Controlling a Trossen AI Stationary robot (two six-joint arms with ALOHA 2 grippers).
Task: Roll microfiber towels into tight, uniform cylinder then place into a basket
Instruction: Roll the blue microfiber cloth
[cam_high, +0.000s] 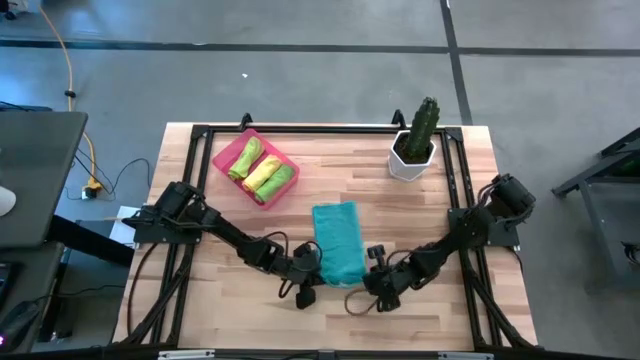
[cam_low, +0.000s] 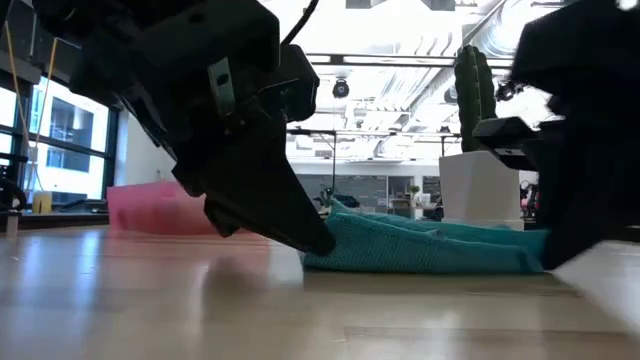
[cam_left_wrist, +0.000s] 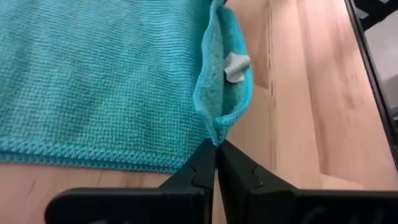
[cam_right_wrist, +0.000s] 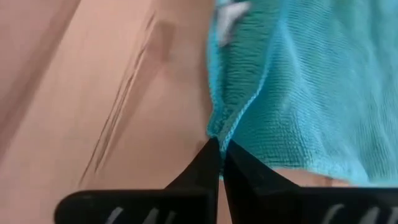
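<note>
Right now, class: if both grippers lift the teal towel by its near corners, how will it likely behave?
The teal towel would probably sag between the left gripper and right gripper; its pinched corner already curls limply. It looks light, thin cloth. The knit surface likely grips rather than slips.

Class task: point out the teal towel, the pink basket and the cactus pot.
teal towel (cam_high: 338, 240): high view, middle of the cloth.
pink basket (cam_high: 222, 157): high view, its left rim.
cactus pot (cam_high: 408, 164): high view, white pot wall.
</note>
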